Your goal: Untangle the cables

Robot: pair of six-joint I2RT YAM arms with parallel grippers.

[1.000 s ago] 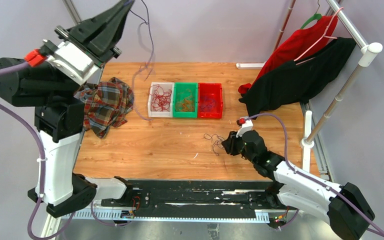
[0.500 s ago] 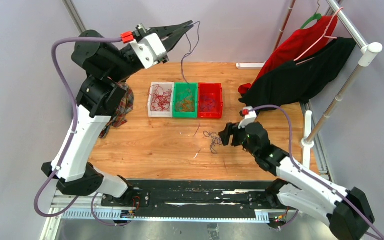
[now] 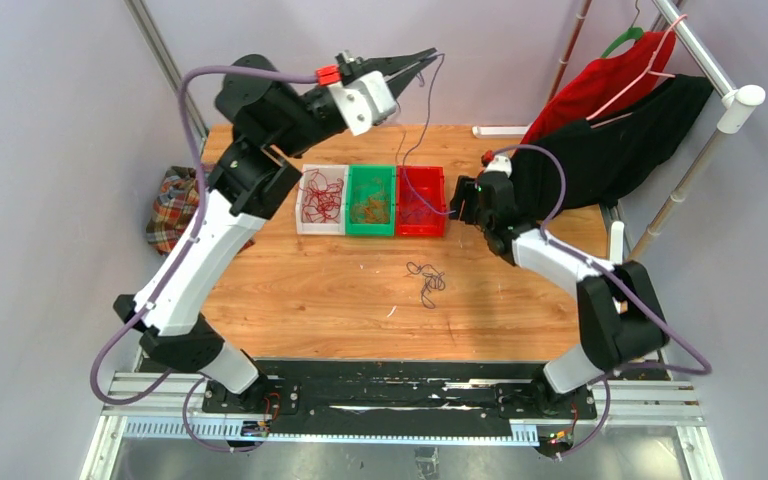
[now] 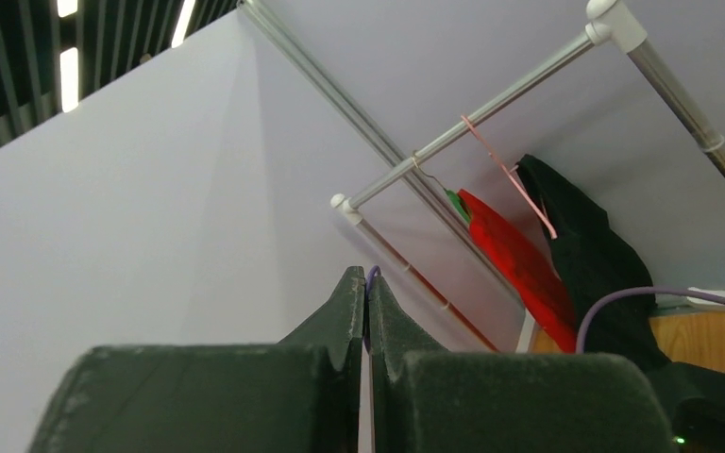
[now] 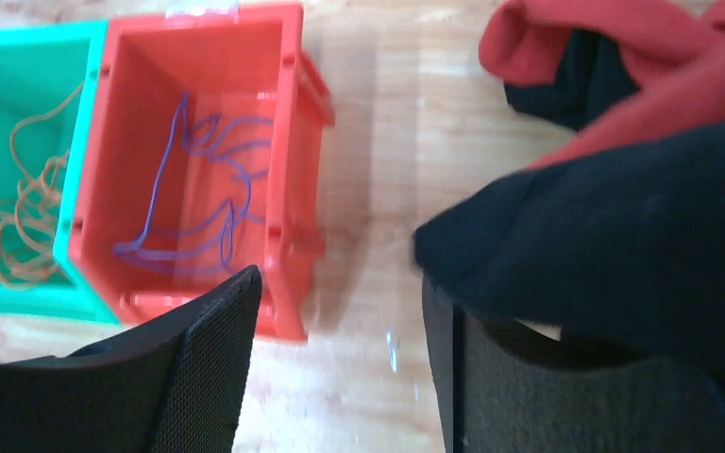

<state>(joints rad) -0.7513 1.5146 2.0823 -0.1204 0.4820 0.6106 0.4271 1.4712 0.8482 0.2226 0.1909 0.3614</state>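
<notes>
Where the left arm reaches high over the far side of the counter (image 3: pixel 340 290), the left fingers (image 3: pixel 408 62) are pressed together and pinch a purple cable (image 3: pixel 427 110) at their tips. In the left wrist view only a short purple stub shows above the closed tips, and the rest of that cable is out of frame. In the top view it hangs down toward the red bin (image 3: pixel 420 232). Its lower part can be traced across the bin toward the right fingers.

The right fingers (image 5: pixel 212 368) are spread, with nothing between them, and hover over bare counter just beside the red bin's right wall. A black garment (image 5: pixel 623 245) and a red garment (image 5: pixel 642 57) block the right half of the right wrist view.

Cable locations:
- Red cables (image 3: pixel 322 200) lie in the white bin (image 3: pixel 321 230).
- Orange cables (image 3: pixel 368 208) lie in the green bin (image 3: pixel 370 231).
- Purple cables (image 5: pixel 203 189) lie in the red bin.
- A loose tangle (image 3: pixel 427 278) lies on the counter, nearer than the bins and apart from both arms. Its colours are hard to make out.

A plaid cloth (image 3: pixel 170 205) at the counter's left edge is partly hidden by the left arm.
</notes>
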